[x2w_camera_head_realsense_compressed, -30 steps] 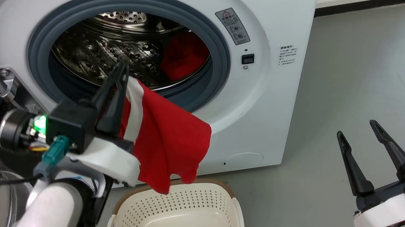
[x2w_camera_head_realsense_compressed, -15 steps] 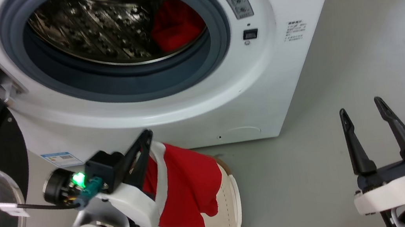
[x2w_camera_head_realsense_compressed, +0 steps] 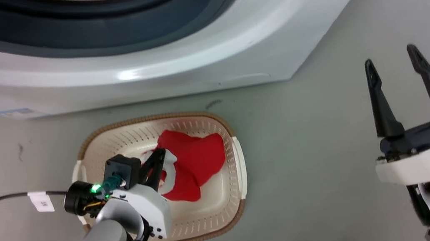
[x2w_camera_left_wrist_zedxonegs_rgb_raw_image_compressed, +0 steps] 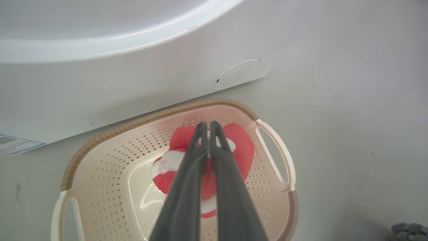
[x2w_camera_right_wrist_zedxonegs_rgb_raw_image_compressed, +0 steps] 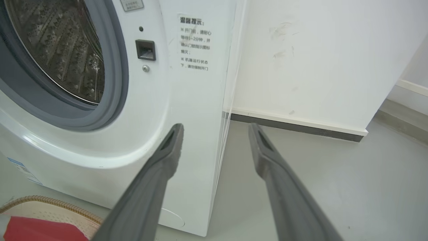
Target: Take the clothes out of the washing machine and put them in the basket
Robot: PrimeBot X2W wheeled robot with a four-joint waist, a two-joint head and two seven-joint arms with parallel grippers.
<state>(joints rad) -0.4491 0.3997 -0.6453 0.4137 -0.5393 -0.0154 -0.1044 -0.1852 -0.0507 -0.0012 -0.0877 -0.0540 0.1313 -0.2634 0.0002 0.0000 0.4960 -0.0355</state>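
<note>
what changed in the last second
The left gripper carried the clothes down from the mouth of the washing machine into the basket, where the bundle now rests. It is still shut on the fabric, so nothing has been let go. The head camera tilted down too. The right gripper stayed open beside the machine, and the basket kept its place on the floor.

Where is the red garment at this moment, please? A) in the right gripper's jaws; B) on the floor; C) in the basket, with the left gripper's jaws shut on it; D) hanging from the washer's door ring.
C: the red garment lies in the basket, the left gripper with jaws closed on it.
</note>
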